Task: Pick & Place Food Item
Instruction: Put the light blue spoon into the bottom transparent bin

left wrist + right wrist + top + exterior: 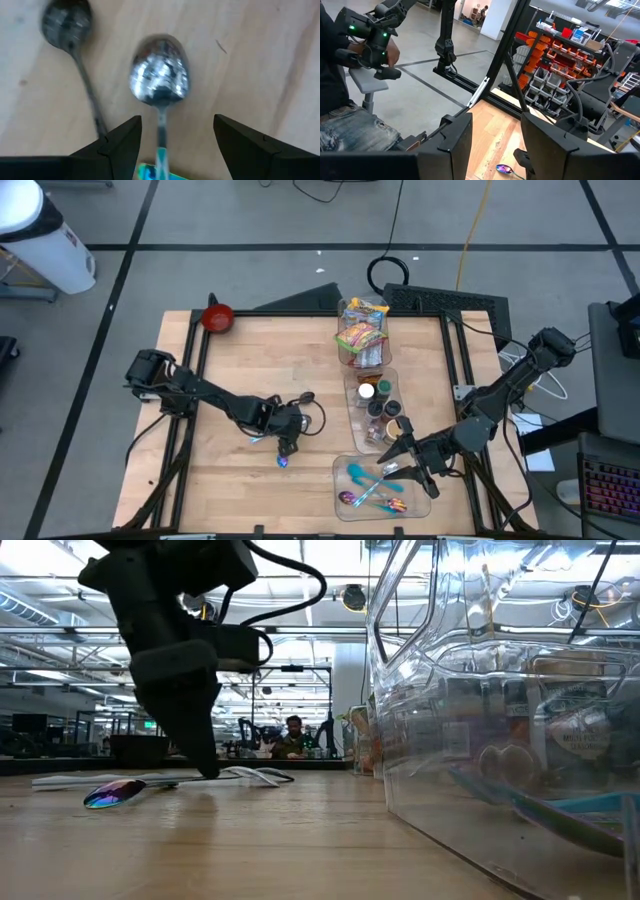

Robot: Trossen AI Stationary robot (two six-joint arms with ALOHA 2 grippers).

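Lying flat on the bare wood, a spoon (pixel 160 75) with a shiny silver bowl and a teal handle points its bowl away from the left arm. The left tool (pixel 286 448) hangs right over it, its two fingers (pixel 120 142) spread apart either side of the handle, gripping nothing; from the low view one fingertip reaches down to the surface (pixel 250 350) just behind another spoon's iridescent bowl. A dark spoon lies beside the silver one on the wood.

To the right stands a row of clear plastic bins. The nearest bin (pixel 345 500) holds more coloured spoons, the middle one small jars, the far one bright snack packets (pixel 361 330). The right tool (pixel 418 471) hovers at the edge of the spoon bin, its fingers partly open with nothing between them. A red bowl (pixel 217 317) sits at the far left corner of the surface. Past the frame, a person sits holding a controller.
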